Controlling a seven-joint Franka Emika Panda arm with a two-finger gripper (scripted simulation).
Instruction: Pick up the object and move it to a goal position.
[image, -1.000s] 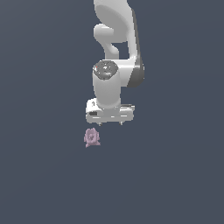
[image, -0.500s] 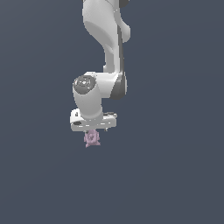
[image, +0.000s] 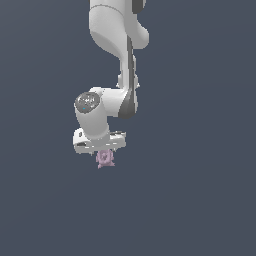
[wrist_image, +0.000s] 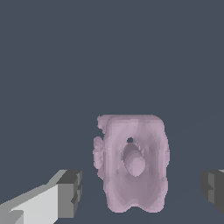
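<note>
The object (image: 105, 158) is a small pale pink-mauve lumpy thing lying on the dark grey floor. My white gripper (image: 101, 150) hangs directly over it, and the hand's body hides the object's upper edge in the exterior view. The wrist view shows the object (wrist_image: 132, 162) large and close, lying between my two dark fingertips. One finger (wrist_image: 70, 192) and the other finger (wrist_image: 213, 187) stand well apart on either side, neither touching it. The gripper (wrist_image: 141, 190) is open.
The white arm (image: 116, 60) rises from the hand toward the top of the exterior view. A flat dark grey surface (image: 200, 200) spreads all around, with no other thing in sight.
The hand has swung toward the exterior view's left and come down, from beside and above the object to right over it. The object has stayed in place.
</note>
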